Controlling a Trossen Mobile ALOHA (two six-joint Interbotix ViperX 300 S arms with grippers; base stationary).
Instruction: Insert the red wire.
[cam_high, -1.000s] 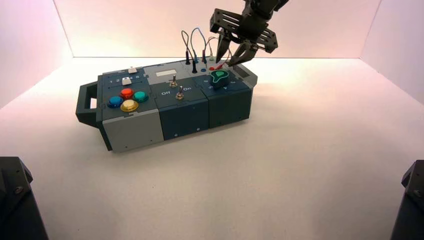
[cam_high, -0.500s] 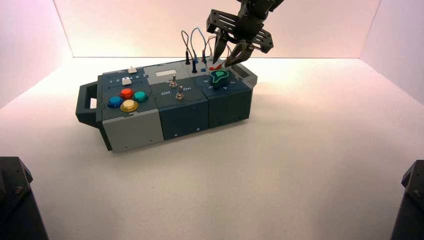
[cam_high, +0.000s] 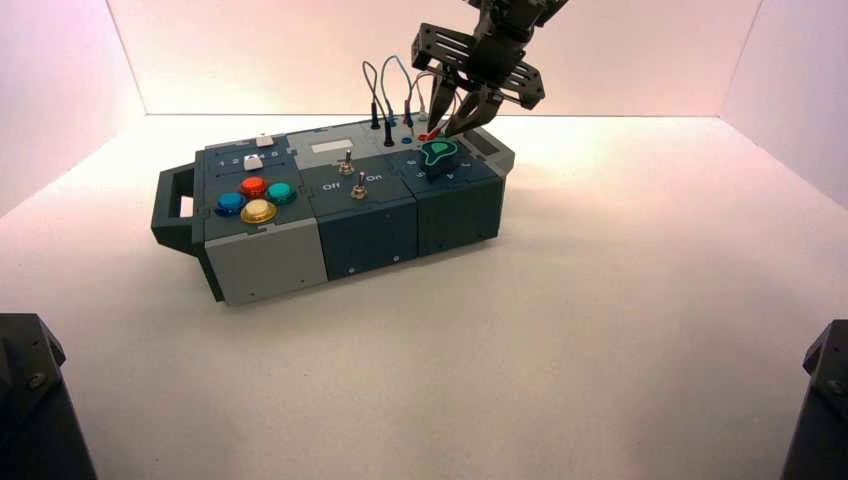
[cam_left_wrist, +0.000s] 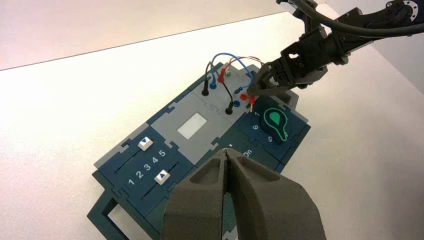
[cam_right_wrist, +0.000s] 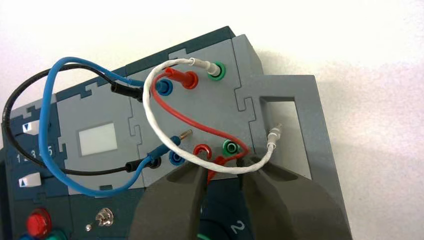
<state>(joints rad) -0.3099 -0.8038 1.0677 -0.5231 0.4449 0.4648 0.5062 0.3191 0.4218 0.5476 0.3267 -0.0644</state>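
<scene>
Red wire (cam_right_wrist: 196, 123): loose plug (cam_right_wrist: 215, 166) slants toward knob panel (cam_right_wrist: 222, 200); right end effector (cam_right_wrist: 225, 167) spread around it, left (cam_left_wrist: 226, 152) pressed together before box (cam_high: 350, 200)

Digits 1 to 5 beside the box's white-capped sliders (cam_left_wrist: 145, 143).

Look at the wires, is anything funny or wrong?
Yes, three plugs dangle loose. The bendy blue wire has a bare metal tip poking out, beside its empty blue socket. The twisted white wire and thin red wire each have one end unplugged too. Nothing looks broken.
</scene>
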